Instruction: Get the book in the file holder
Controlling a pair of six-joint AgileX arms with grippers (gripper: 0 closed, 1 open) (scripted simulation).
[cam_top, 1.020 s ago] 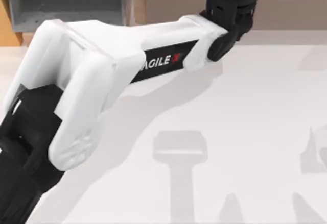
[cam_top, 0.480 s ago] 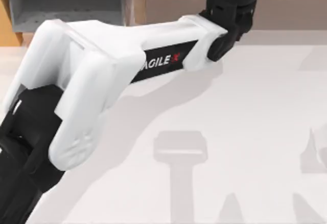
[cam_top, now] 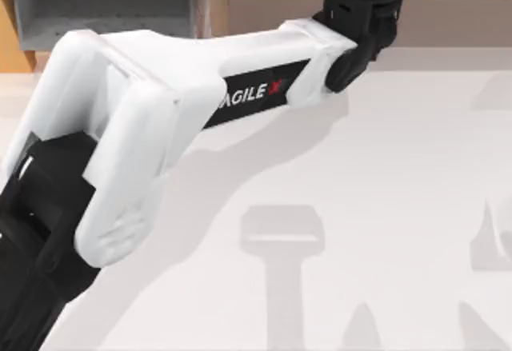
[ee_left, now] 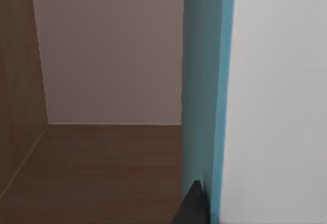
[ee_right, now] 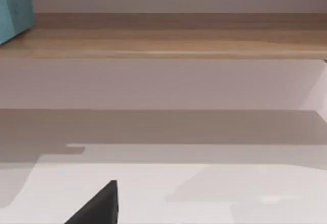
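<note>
One thin teal book (ee_left: 203,96), white page edges.

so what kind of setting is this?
Looks like a simulated office or study desk: a pale tabletop, a grey file holder and long wooden shelf at the back, and a teal book beside the left arm's wrist camera.

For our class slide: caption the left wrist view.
Left gripper's fingers beside the upright teal book, over the brown wooden shelf.
</note>
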